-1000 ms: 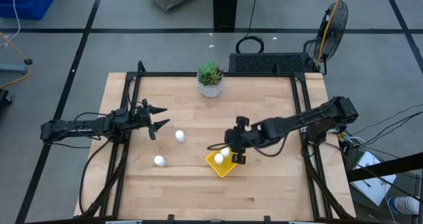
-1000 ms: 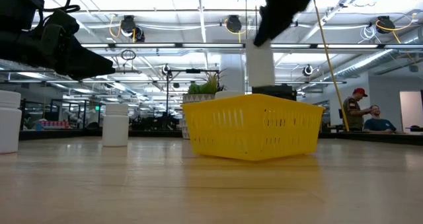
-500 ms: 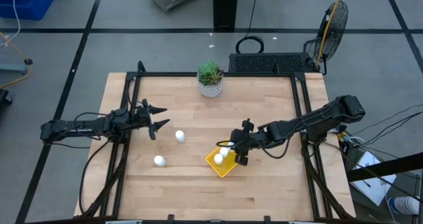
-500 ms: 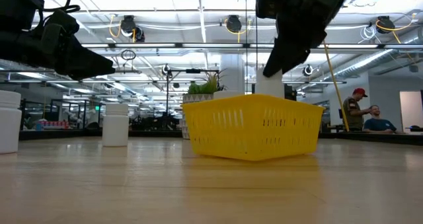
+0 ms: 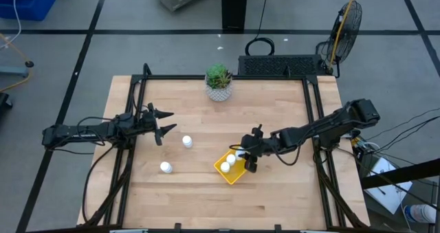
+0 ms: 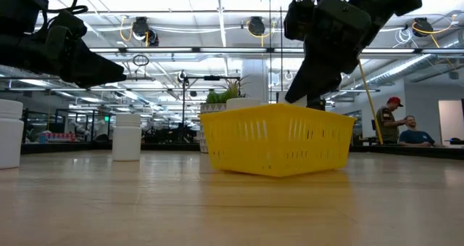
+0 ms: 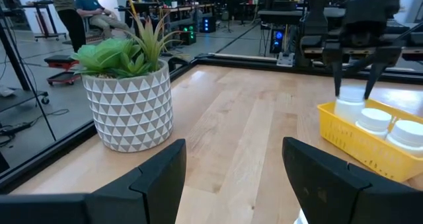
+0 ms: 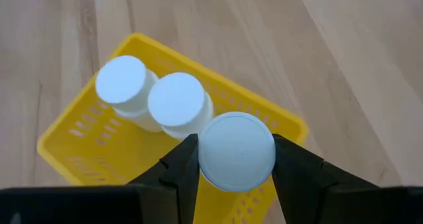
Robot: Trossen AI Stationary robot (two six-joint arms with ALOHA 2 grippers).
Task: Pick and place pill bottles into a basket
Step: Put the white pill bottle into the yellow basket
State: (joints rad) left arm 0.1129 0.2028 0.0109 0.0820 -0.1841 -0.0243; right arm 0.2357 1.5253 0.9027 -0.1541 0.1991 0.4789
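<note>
The yellow basket [image 5: 230, 170] stands on the table right of centre. Two white pill bottles [image 8: 121, 82] [image 8: 176, 100] stand upright in it. My right gripper [image 5: 243, 159] hangs over the basket's far right corner, shut on a third pill bottle [image 8: 236, 151]. Two more bottles [image 5: 187, 141] [image 5: 166, 167] stand upright on the table to the left. My left gripper [image 5: 165, 123] is open and empty, just left of the nearer of these; its fingers frame the left wrist view [image 7: 231, 178]. My right gripper pinches the bottle's white cap [image 8: 205, 159] between its two fingers [image 8: 180, 163], one on each side. The fingers come from above, pointing down. The bottle is upright inside the basket's walls, next to the other two; whether its bottom rests on the basket floor cannot be told.
A white patterned plant pot [image 5: 218, 83] with a green plant stands at the table's far edge, in the middle. Black rails [image 5: 137, 89] run along the table's left, right and far sides. One person stands and one sits in the room behind [image 6: 395, 123].
My right gripper has gone down over the basket with the bottle. The bottle, first well above the basket's rim, is now sunk between its walls, still upright.
</note>
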